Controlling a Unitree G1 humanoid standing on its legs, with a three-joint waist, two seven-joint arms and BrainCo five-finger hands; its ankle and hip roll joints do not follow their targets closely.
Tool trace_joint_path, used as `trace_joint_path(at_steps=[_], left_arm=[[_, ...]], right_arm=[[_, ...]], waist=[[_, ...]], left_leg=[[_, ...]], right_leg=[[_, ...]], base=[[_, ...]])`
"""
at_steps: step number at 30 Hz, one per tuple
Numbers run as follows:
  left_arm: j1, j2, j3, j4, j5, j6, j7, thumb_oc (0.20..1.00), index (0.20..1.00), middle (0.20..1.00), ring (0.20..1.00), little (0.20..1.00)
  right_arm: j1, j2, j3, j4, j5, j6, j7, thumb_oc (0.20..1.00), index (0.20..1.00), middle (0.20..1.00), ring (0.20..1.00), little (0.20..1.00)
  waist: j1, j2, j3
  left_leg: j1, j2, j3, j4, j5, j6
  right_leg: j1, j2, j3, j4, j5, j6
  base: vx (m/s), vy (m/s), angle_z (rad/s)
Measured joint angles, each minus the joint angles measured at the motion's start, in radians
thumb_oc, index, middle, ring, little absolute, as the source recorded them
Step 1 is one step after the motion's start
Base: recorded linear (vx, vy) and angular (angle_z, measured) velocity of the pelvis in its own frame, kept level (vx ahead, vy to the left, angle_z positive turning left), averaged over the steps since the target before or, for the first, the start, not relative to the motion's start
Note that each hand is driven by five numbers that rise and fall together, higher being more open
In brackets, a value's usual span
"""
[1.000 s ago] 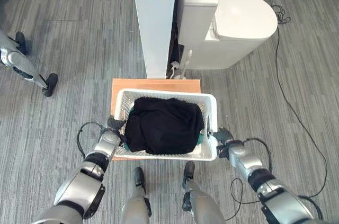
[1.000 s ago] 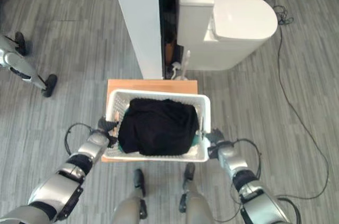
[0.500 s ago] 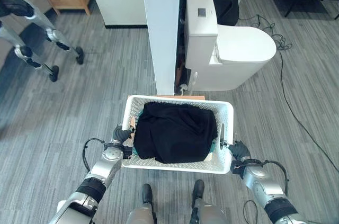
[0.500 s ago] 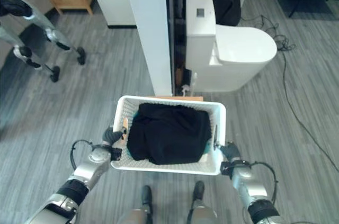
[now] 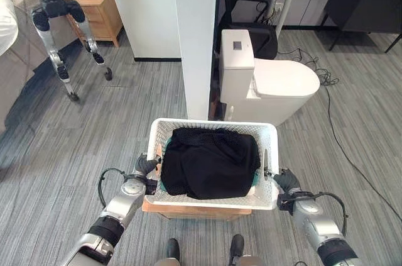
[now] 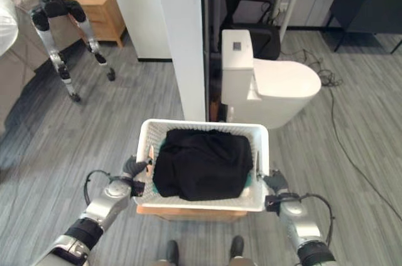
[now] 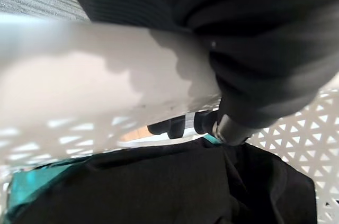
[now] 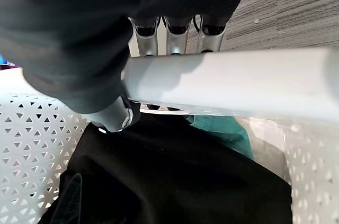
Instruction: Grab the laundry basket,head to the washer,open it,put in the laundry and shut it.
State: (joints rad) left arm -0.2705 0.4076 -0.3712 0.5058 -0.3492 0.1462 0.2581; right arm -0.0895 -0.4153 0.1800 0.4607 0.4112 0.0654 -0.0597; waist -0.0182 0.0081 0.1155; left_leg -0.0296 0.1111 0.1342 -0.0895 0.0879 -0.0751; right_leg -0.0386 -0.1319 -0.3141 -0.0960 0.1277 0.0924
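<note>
Left eye view: we hold a white laundry basket [image 5: 270,198] of black laundry [image 5: 210,162] above a wooden stool [image 5: 196,210]; left hand [image 5: 146,166] and right hand [image 5: 284,181] at its side rims. White toilet [image 5: 276,87] beyond.

Left wrist view: our fingers [image 7: 183,124] curl round the rim.

Right wrist view: our fingers [image 8: 178,33] wrap the rim; teal cloth [image 8: 225,131] beneath the black.

teal cloth [image 8: 222,128] mostly buried under black laundry [image 5: 210,162], wooden stand [image 5: 195,208] largely hidden beneath basket [image 5: 213,129]
</note>
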Motion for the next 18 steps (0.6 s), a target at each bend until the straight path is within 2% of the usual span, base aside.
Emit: trace_joint_path(at_steps=[9,14,15,16,17,18], left_arm=[[0.049,0.0,-0.016,0.027,0.007,0.01,-0.039,0.2,0.2,0.2,0.2,0.2],[0.062,-0.002,-0.025,0.042,0.007,0.01,-0.047,0.2,0.2,0.2,0.2,0.2],[0.059,-0.004,-0.026,0.057,0.008,0.009,-0.048,0.2,0.2,0.2,0.2,0.2],[0.059,-0.012,-0.026,0.067,0.008,0.009,-0.048,0.2,0.2,0.2,0.2,0.2],[0.058,-0.021,-0.026,0.068,0.011,0.009,-0.048,0.2,0.2,0.2,0.2,0.2],[0.054,-0.02,-0.024,0.069,0.016,0.007,-0.048,0.2,0.2,0.2,0.2,0.2]], right_arm=[[0.052,0.007,0.001,-0.002,-0.01,0.025,0.017,0.2,0.2,0.2,0.2,0.2],[0.049,0.0,0.003,0.0,-0.035,0.028,0.026,0.2,0.2,0.2,0.2,0.2],[0.046,-0.004,0.005,0.009,-0.036,0.028,0.031,0.2,0.2,0.2,0.2,0.2],[0.044,-0.009,0.007,0.017,-0.036,0.028,0.033,0.2,0.2,0.2,0.2,0.2],[0.045,-0.017,0.007,0.018,-0.036,0.028,0.035,0.2,0.2,0.2,0.2,0.2],[0.034,-0.013,0.005,0.036,-0.035,0.026,0.04,0.2,0.2,0.2,0.2,0.2]], waist=[[0.001,0.0,-0.004],[0.008,-0.001,-0.003],[0.01,-0.003,-0.001],[0.014,0.001,-0.002],[0.012,0.008,-0.003],[0.005,-0.007,0.006]], left_leg=[[-0.005,0.019,-0.02,0.001,0.005,-0.007],[0.007,0.022,-0.032,0.026,-0.006,-0.012],[0.009,0.016,-0.119,0.057,-0.03,-0.014],[0.012,0.017,-0.16,0.068,-0.045,-0.018],[0.012,0.019,-0.169,0.071,-0.06,-0.031],[0.001,-0.01,-0.212,0.098,-0.078,-0.033]], right_leg=[[0.006,0.023,-0.02,0.0,-0.011,-0.01],[0.009,0.038,0.01,0.0,-0.016,-0.015],[0.022,0.036,0.029,0.0,-0.014,-0.015],[0.026,0.036,0.037,0.0,-0.012,-0.012],[0.025,0.036,0.04,0.0,-0.01,-0.009],[0.018,0.025,0.064,0.008,-0.007,-0.009]], base=[[-0.04,-0.07,0.05],[-0.03,-0.004,-0.17],[-0.04,0.059,-0.35],[-0.04,0.091,-0.34],[-0.05,0.148,-0.22],[-0.04,0.15,-0.59]])
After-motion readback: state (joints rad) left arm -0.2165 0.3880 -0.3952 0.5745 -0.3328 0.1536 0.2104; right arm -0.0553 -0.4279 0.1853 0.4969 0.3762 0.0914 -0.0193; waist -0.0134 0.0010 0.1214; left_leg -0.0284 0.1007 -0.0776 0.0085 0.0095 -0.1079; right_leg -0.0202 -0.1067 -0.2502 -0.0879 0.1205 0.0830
